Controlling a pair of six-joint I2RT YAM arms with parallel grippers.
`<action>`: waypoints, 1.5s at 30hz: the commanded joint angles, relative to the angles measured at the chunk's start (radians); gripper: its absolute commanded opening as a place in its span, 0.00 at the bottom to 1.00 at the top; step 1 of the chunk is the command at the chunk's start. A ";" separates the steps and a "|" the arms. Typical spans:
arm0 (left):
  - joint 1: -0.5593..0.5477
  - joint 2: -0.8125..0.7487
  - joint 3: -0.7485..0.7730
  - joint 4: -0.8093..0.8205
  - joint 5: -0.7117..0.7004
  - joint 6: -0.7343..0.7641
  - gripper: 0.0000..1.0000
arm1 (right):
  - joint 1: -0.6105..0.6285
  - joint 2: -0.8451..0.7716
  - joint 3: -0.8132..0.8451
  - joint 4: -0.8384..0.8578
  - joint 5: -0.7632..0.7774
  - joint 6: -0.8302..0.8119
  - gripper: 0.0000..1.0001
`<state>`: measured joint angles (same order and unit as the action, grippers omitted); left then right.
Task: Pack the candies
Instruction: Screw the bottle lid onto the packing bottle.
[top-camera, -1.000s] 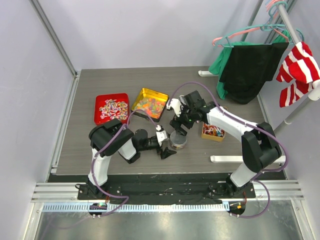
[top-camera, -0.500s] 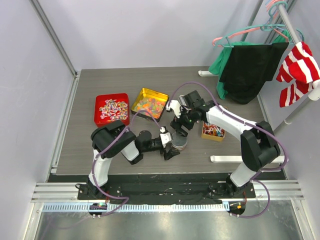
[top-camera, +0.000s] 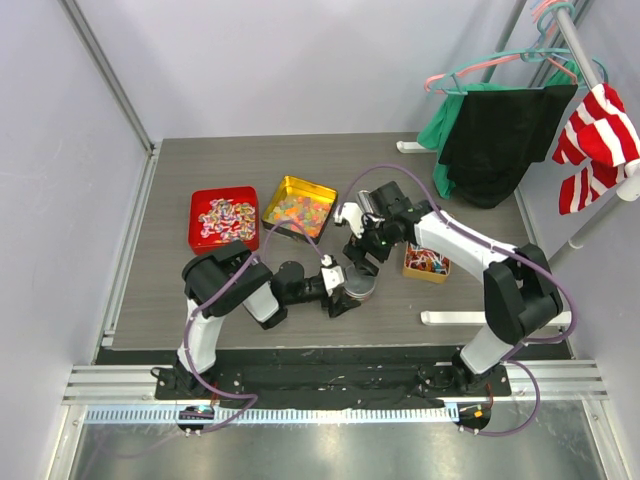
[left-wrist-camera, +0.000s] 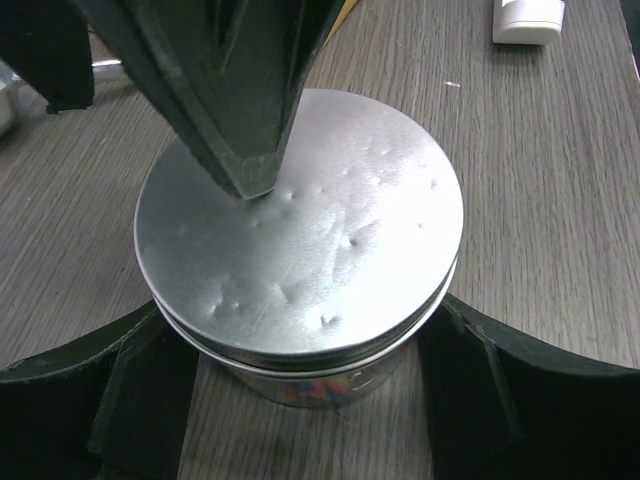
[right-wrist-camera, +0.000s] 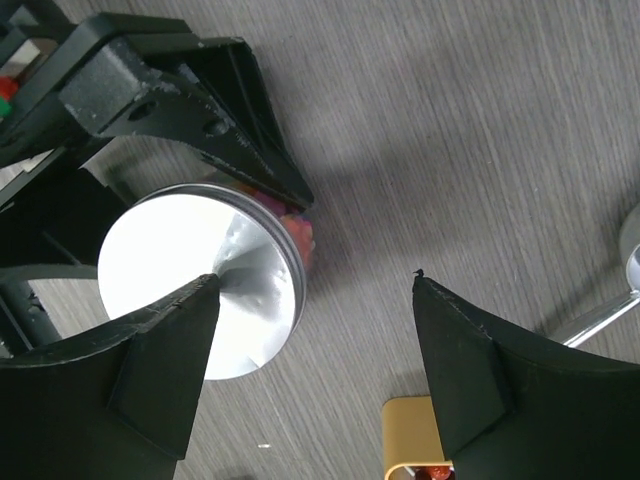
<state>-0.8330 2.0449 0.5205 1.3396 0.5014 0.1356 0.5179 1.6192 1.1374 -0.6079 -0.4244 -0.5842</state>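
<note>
A round tin jar (top-camera: 358, 283) with a silver lid (left-wrist-camera: 300, 230) stands on the table, and coloured candies (right-wrist-camera: 300, 235) show through its wall. My left gripper (top-camera: 348, 287) straddles the jar. Its fingers (left-wrist-camera: 140, 400) press against both sides below the lid, so it is shut on the jar. My right gripper (top-camera: 363, 260) hangs open over it. One fingertip (right-wrist-camera: 205, 290) rests on the lid; the other is above bare table. Wrapped candies fill a red tray (top-camera: 224, 217), and gummy candies fill a yellow tray (top-camera: 298, 208).
A small yellow box (top-camera: 427, 263) of candies sits right of the jar, and its corner shows as a yellow box (right-wrist-camera: 415, 440) in the right wrist view. A white rack foot (top-camera: 480, 318) lies at the front right. Clothes (top-camera: 500, 140) hang over the back right corner.
My left gripper slid right until its fingers stood on either side of the jar, then narrowed onto it. The right gripper stayed over the lid, shifting only slightly.
</note>
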 joint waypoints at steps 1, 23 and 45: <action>-0.006 0.020 0.003 0.208 0.011 0.052 0.63 | -0.016 -0.045 0.010 -0.032 -0.065 -0.019 0.81; -0.003 0.035 0.018 0.208 -0.006 0.041 0.43 | -0.022 0.027 0.053 -0.085 -0.179 0.018 0.27; 0.003 0.034 0.024 0.208 -0.037 0.018 0.10 | -0.041 0.007 -0.033 -0.196 -0.122 -0.034 0.17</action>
<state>-0.8368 2.0621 0.5362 1.3483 0.5209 0.1265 0.4793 1.6493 1.1618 -0.7078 -0.5598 -0.6022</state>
